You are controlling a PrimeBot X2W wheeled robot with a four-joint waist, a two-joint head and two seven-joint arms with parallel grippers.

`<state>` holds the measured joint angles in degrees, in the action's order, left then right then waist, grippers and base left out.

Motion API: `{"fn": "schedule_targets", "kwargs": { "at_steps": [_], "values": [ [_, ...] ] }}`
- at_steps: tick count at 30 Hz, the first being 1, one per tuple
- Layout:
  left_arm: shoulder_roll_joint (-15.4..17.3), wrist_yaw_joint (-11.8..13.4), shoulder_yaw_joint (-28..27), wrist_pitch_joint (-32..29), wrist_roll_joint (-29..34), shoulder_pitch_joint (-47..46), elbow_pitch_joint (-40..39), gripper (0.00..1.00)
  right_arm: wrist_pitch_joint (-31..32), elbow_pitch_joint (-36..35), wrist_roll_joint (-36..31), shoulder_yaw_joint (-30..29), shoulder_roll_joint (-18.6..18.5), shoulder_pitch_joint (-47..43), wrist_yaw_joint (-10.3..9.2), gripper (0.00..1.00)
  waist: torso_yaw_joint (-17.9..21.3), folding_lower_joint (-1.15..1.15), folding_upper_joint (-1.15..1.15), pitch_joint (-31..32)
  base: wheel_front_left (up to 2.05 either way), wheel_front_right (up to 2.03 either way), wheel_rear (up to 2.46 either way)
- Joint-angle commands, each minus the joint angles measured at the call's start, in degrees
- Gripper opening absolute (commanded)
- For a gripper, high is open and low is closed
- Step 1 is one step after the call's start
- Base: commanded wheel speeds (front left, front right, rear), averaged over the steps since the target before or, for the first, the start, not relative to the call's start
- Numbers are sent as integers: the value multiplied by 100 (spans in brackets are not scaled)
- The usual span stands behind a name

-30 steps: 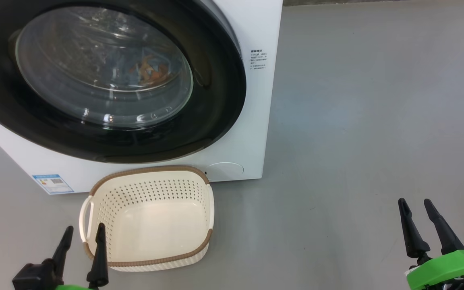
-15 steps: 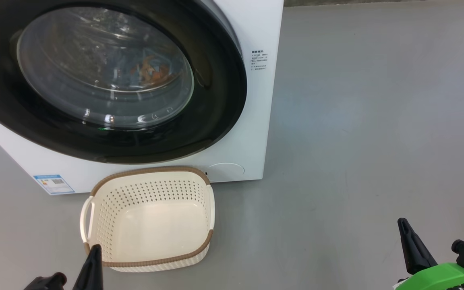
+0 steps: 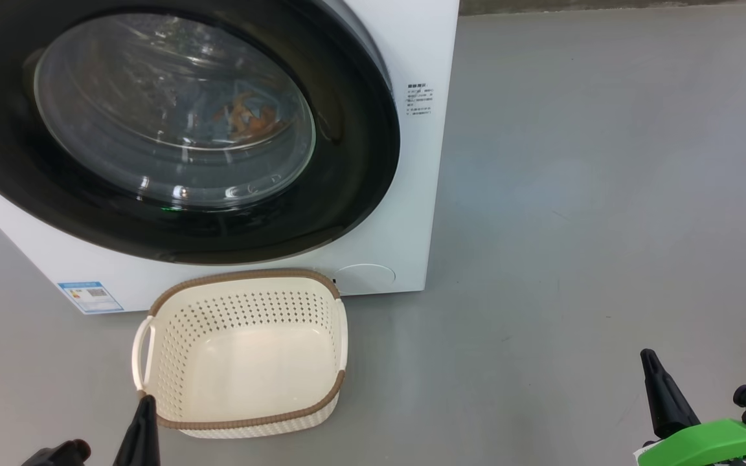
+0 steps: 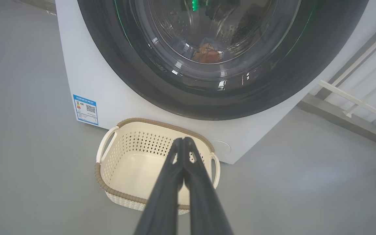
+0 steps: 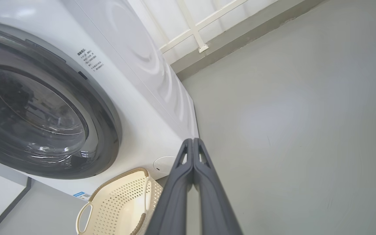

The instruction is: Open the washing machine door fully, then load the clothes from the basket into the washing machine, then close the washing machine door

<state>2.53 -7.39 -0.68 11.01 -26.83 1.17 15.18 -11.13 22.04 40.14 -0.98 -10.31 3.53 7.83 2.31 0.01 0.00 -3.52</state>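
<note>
Washing machine [image 3: 412,194] stands on the grey floor [image 3: 574,226], door [image 3: 347,162] closed. Basket [image 3: 243,278] sits at its front, just ahead of the left gripper [image 4: 183,143]. Clothes [image 3: 247,120] are inside, behind the door. Both grippers are pinched together; the right gripper [image 5: 193,143] is well apart from the basket.

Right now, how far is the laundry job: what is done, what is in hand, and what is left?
Done: the clothes lie inside the washing machine, seen through the glass. The basket is empty. The washing machine door looks shut flush against the front.
In hand: nothing. The left gripper and the right gripper are both shut and empty, back from the machine.
Left: nothing visible; the job looks finished.
</note>
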Motion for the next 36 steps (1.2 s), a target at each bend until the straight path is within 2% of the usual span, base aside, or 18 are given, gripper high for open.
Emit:
{"fn": "schedule_targets", "kwargs": {
  "at_steps": [1,36],
  "values": [
    [62,-2,-88,-30,-169,-182,-115,0,30,-169,150,-54,-25,121,-6,0,-4,0,0,5,0,0,0],
    [53,-5,-265,-637,-2404,-377,-114,0,639,-391,1926,-229,243,172,-16,0,-83,0,0,121,0,0,0]
  ]
}}
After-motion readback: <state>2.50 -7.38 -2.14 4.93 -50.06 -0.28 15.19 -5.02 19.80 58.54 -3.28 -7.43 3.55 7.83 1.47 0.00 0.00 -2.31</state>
